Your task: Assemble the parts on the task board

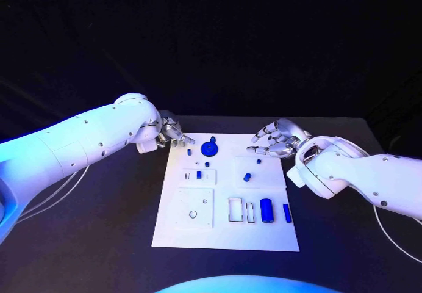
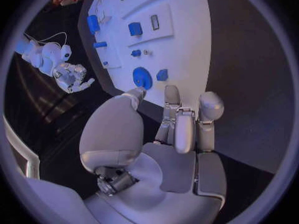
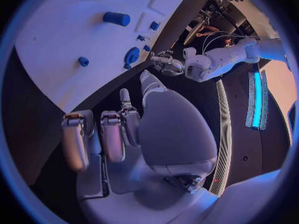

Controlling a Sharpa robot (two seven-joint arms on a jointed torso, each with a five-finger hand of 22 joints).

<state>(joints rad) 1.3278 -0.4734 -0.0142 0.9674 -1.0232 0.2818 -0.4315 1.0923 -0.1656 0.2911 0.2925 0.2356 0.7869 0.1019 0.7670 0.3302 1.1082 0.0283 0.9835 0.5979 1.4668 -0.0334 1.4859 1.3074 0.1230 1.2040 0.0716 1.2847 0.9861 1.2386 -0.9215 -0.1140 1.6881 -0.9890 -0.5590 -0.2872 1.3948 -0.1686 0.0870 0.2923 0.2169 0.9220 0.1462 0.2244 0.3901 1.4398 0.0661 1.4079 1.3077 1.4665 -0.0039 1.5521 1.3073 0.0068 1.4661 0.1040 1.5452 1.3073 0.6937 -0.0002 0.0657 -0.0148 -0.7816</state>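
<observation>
White board [image 1: 227, 232] lies in the middle of the frame on the black table [image 1: 105, 220], running from the centre toward the bottom. Blue parts sit on it: a disc [image 1: 209, 148] near its top edge, a small block [image 1: 189, 152] just left of the disc, a peg [image 1: 247, 177] right of centre, and two cylinders lying [image 1: 266, 211] at lower right beside an outlined slot [image 1: 236, 209]. The left hand [image 1: 169, 134] hovers at the board's upper left corner, fingers apart and slightly curled, holding nothing; in its wrist view the fingertips [image 2: 172, 92] sit just short of the disc [image 2: 142, 77]. The right hand [image 1: 277, 139] hangs over the board's upper right corner, fingers loosely spread and empty, as its wrist view [image 3: 131, 134] also shows.
</observation>
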